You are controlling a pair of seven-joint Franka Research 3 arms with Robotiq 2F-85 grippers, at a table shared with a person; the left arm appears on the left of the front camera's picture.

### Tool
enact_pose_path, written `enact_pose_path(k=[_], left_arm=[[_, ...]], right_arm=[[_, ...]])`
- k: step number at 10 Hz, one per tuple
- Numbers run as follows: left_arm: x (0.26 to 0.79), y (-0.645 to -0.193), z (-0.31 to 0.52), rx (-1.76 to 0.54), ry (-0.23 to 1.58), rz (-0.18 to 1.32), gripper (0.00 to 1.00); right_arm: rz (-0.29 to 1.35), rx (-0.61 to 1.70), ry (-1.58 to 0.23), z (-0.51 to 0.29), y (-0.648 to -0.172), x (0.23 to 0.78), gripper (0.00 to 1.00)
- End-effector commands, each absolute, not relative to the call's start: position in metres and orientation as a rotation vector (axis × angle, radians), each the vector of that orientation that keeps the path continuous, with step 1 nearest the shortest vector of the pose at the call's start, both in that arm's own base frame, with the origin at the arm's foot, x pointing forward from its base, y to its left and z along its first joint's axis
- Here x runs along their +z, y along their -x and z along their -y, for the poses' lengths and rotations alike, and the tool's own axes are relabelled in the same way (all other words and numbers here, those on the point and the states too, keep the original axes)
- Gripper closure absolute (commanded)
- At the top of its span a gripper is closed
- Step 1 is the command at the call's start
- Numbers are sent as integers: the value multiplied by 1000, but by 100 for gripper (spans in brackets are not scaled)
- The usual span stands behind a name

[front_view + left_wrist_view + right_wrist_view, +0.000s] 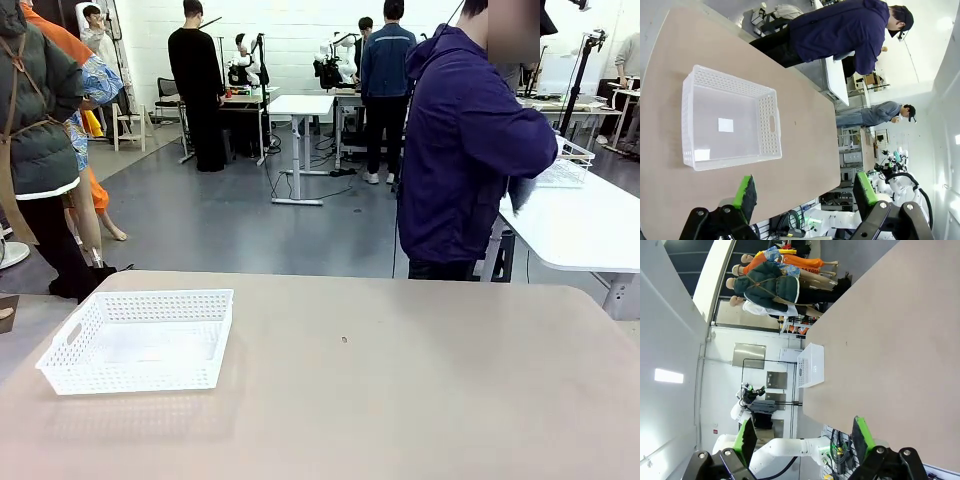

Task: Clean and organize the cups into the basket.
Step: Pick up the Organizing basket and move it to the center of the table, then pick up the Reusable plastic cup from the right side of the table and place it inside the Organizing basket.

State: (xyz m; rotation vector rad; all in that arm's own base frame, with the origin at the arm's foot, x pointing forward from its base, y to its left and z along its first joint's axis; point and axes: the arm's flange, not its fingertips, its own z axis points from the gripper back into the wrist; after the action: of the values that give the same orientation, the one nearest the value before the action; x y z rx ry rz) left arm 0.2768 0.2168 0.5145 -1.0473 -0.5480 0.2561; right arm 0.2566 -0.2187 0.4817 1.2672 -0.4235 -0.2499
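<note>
Spread wide and empty at the black, green-padded left gripper, pointed toward the shallow white lattice plastic basket on the left of the tan table; right gripper likewise agape, well off. Might shove or tip that light basket by landing a tall cup on its rim.

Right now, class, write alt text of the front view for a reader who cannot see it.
A white lattice basket sits at the left of a tan table. Past the far edge, a person in a purple jacket stands turned toward a white side table.
</note>
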Motion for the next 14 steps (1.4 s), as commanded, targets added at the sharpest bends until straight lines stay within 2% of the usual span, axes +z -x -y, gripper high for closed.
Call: enact_pose_path(k=[1, 14], left_arm=[[515, -276, -217, 253, 1057, 553, 0], [515, -276, -217, 253, 1057, 553, 0]], right_arm=[[434, -249, -1266, 219, -257, 483, 0], [434, -249, -1266, 219, -257, 483, 0]])
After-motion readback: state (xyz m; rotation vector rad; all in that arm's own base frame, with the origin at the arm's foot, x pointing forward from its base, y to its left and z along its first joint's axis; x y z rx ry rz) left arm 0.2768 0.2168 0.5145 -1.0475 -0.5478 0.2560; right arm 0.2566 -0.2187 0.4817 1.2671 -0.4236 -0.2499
